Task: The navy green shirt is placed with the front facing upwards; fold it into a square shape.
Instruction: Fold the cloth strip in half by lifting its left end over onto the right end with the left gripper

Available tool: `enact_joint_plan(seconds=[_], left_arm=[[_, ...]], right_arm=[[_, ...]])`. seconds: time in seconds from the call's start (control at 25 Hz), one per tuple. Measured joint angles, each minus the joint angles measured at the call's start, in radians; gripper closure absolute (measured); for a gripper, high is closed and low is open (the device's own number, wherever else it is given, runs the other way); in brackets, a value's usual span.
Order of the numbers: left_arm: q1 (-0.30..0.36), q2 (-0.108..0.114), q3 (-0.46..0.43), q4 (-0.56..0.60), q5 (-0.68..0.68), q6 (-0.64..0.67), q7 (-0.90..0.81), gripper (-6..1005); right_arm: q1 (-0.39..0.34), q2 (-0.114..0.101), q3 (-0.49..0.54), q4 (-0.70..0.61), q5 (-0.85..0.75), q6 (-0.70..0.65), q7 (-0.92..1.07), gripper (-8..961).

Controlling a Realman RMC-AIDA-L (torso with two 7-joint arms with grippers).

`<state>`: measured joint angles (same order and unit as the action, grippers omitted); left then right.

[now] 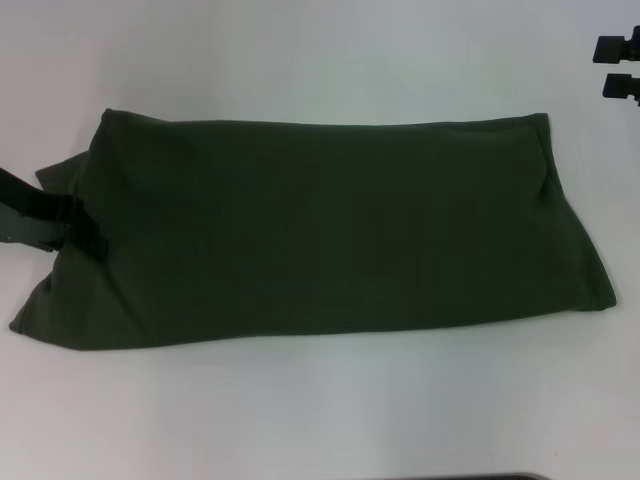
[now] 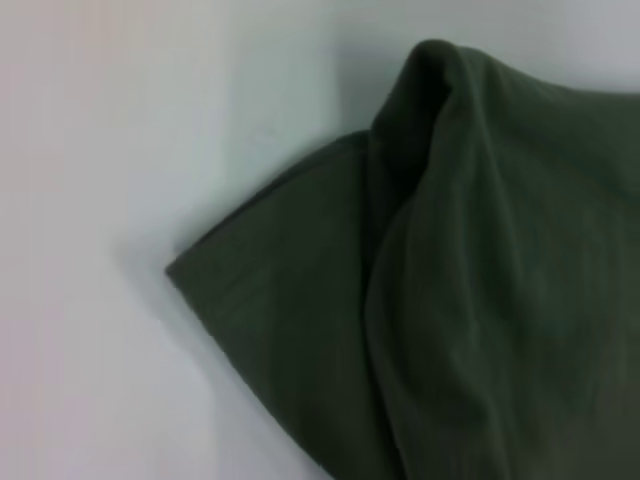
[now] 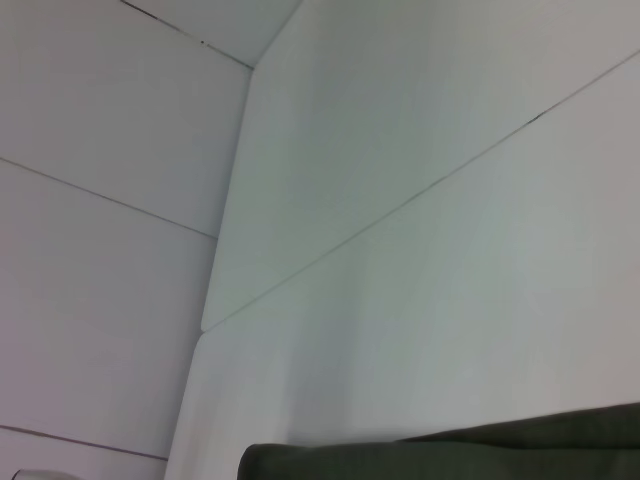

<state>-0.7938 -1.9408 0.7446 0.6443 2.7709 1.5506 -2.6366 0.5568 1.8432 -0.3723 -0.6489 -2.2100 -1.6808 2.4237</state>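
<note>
Olive-green cloth, the navy green shirt (image 1: 310, 225), is lying folded into a long band across the white worktop (image 1: 300, 50). Left pincer (image 1: 70, 225) is sitting at its left end, grip indeterminable; right pincer (image 1: 622, 65) is hovering open, well apart.

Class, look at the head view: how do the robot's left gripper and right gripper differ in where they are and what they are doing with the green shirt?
1. The left gripper sits at the navy green shirt's left edge, over the cloth; the right gripper is at the far right, off the shirt.
2. The left gripper looks at work on the fabric; the right gripper appears idle above the white table.

Both are black.
</note>
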Motion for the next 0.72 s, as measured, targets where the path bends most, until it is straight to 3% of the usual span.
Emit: enact_joint_plan(seconds=[0.16, 0.4, 0.72], left_arm=[[-0.001, 0.000, 0.001, 0.001, -0.005, 0.008, 0.008, 833], [-0.002, 0.010, -0.006, 0.007, -0.006, 0.022, 0.026, 856], [0.017, 0.053, -0.007, 0.011, 0.002, 0.014, 0.004, 876]], right_arm=[[0.000, -0.001, 0.000, 0.000, 0.000, 0.003, 0.000, 221], [0.002, -0.001, 0.000, 0.000, 0.000, 0.004, 0.000, 222], [0.000, -0.001, 0.006, 0.000, 0.001, 0.005, 0.001, 220]])
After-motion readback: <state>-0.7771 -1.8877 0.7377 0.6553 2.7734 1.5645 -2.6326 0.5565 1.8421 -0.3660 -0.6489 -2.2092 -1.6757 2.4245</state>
